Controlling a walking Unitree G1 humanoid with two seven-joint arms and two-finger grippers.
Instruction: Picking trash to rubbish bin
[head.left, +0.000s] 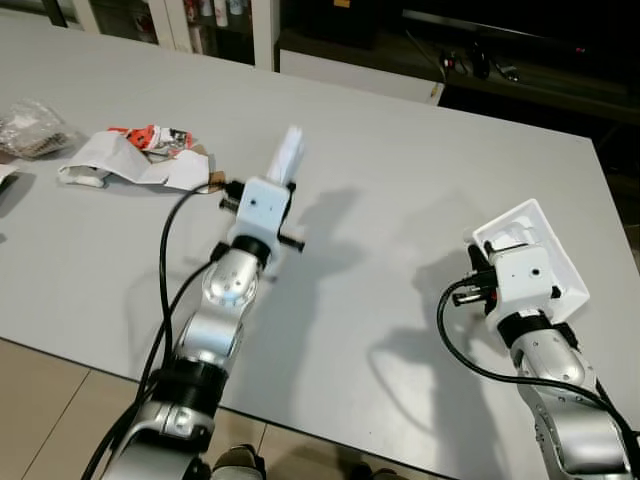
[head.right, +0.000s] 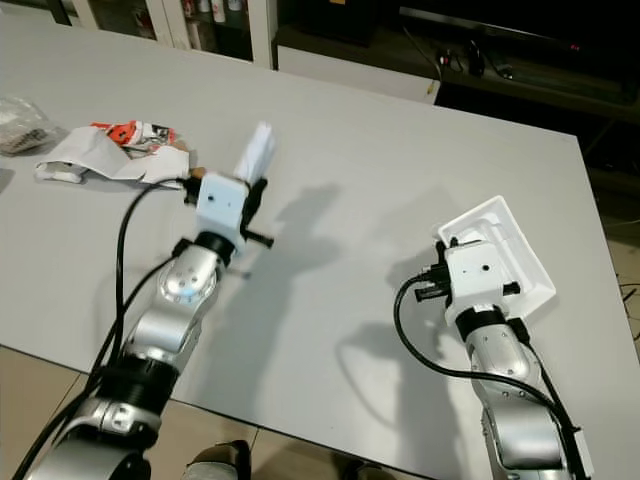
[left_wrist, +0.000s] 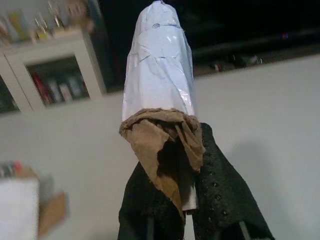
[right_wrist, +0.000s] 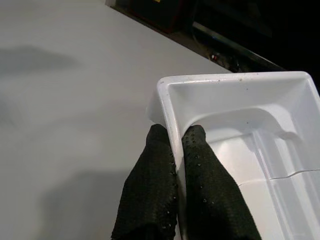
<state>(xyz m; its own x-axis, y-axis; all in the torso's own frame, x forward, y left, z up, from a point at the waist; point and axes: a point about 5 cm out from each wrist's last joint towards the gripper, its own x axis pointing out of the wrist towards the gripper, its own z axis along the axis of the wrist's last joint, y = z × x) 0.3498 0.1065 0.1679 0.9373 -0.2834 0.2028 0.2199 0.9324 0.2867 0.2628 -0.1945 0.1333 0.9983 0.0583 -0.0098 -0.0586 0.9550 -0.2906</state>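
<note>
Two end effectors carry trash above the grey bench (head.left: 400, 200). Left end effector (left_wrist: 187, 200) is clenched on a crumpled white-and-brown wrapper (left_wrist: 160, 95), whose long axis continues the fingers toward 12 o'clock. Right end effector (right_wrist: 175, 150) pinches one wall of a white plastic tray (right_wrist: 250, 150), which extends toward 1 o'clock. More litter (head.left: 130, 155) lies at 10 o'clock, nearer the left arm. No rubbish bin can be located.

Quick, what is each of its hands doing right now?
Left gripper: shut on a white and brown paper wrapper.
Right gripper: shut on the wall of a white plastic tray.
</note>
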